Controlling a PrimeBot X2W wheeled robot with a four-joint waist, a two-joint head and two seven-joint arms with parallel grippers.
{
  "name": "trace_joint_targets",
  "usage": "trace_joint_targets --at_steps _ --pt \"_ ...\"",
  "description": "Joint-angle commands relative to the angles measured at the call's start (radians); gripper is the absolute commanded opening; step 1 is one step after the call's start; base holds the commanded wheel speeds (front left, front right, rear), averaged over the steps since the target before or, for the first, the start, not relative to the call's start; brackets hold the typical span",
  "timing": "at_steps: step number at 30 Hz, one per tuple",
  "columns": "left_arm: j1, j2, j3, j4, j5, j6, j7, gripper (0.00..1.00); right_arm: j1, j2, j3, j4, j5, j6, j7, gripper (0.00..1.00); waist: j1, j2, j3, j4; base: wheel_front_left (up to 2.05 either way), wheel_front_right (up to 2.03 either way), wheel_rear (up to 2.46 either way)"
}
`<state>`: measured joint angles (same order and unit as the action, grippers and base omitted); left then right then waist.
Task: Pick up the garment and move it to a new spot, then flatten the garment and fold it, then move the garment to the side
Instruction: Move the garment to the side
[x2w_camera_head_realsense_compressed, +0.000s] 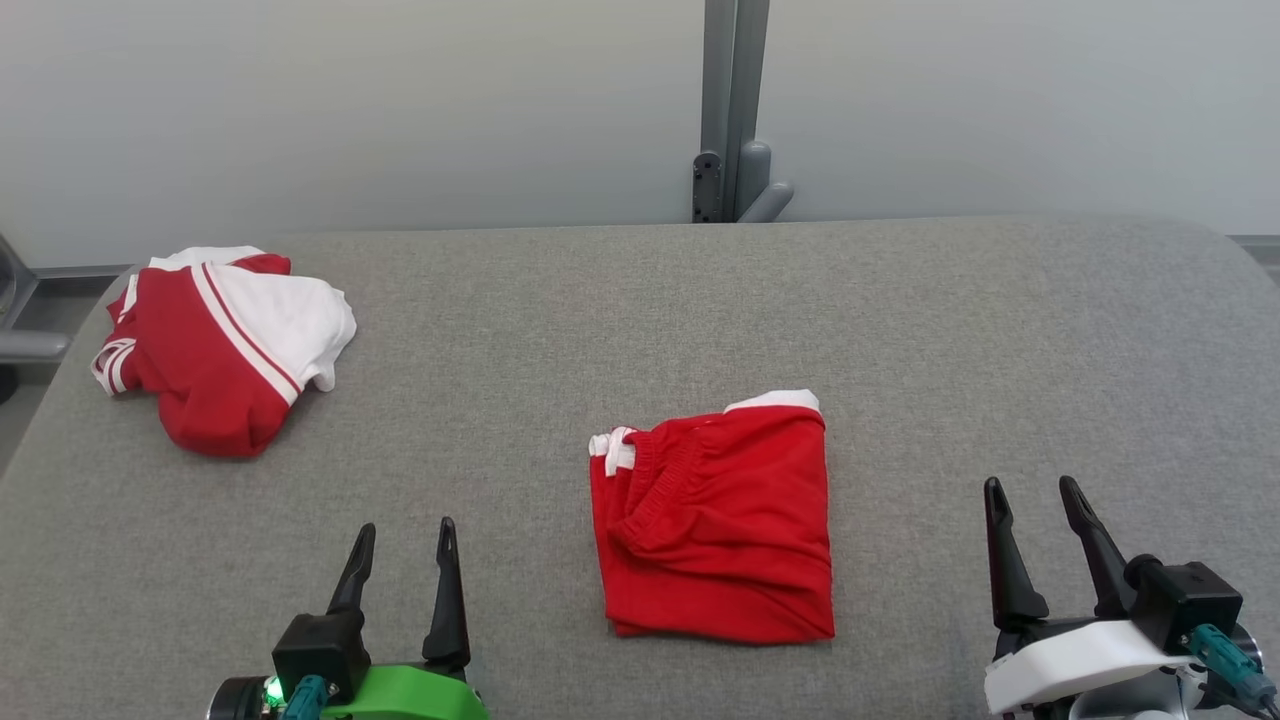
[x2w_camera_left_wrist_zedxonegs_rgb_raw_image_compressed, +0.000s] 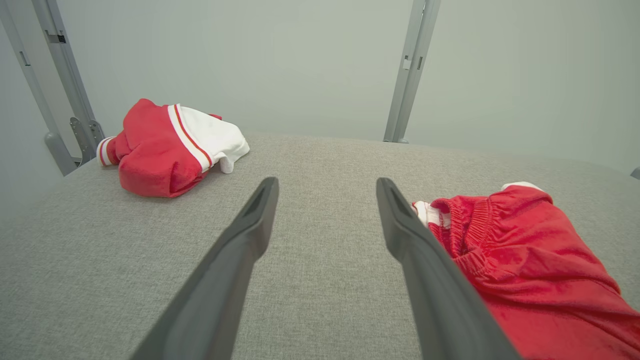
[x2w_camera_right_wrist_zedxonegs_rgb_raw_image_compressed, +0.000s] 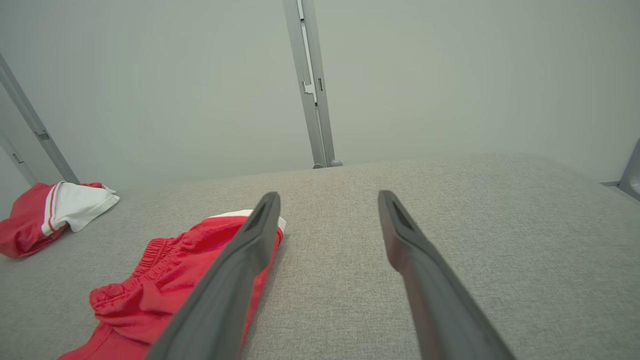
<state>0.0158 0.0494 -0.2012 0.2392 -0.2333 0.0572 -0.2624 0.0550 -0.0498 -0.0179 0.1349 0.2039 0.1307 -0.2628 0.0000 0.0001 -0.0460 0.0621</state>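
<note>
Now, left gripper (x2w_camera_head_realsense_compressed: 407, 525): low at the near left of the head view, green-backed, pointing away from the robot across the table.
Left gripper's state: its two dark fingers (x2w_camera_left_wrist_zedxonegs_rgb_raw_image_compressed: 235, 270) stand spread wide, with nothing between them but bare grey cloth.
Right gripper (x2w_camera_head_realsense_compressed: 1030, 482): low at the near right, white-backed, pointing the same way.
Right gripper's state: jaws parted just as wide, holding nothing.
Contact with the surface: cannot be told for either gripper.
Folded red garment (x2w_camera_head_realsense_compressed: 715, 520): lies flat on the table between the two grippers, apart from both, somewhat nearer the left one.
Its shape: a rough rectangle, with a gathered elastic waistband near its far left corner, a white edge along the far side and a small white bit at that corner.
Seen from the wrists: in the left wrist view it sits just right of the fingers, in the right wrist view just left of them.
Crumpled red-and-white garment (x2w_camera_head_realsense_compressed: 215, 340): a bunched heap at the far left corner of the table, well apart from the folded one and from both grippers.
Table (x2w_camera_head_realsense_compressed: 700, 320): covered in grey woven fabric, far corners rounded.
Grey metal post (x2w_camera_head_realsense_compressed: 735, 110): upright behind the far edge, near the middle, against a pale wall (x2w_camera_head_realsense_compressed: 400, 100).
</note>
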Motion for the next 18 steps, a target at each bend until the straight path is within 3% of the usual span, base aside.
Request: trace_joint_targets --at_steps 1,9,18 --pt "0.009 0.002 0.0 0.0 0.01 -0.003 -0.003 1.0 -0.001 -0.001 0.001 0.003 0.009 0.0 -0.003 1.0 0.0 -0.0001 0.0 0.001 0.0 0.0 0.0" --pt "-0.003 0.002 -0.004 0.006 0.013 -0.006 -0.003 1.0 -0.04 -0.001 0.033 0.063 0.029 0.0 0.031 1.0 0.0 -0.0001 0.004 0.013 0.0 0.0 0.0" --pt "-0.02 0.002 -0.01 0.013 0.016 -0.009 -0.003 1.0 -0.165 -0.012 0.083 0.138 0.147 0.0 0.26 1.0 0.0 -0.0001 0.02 0.052 0.0 0.0 0.0"
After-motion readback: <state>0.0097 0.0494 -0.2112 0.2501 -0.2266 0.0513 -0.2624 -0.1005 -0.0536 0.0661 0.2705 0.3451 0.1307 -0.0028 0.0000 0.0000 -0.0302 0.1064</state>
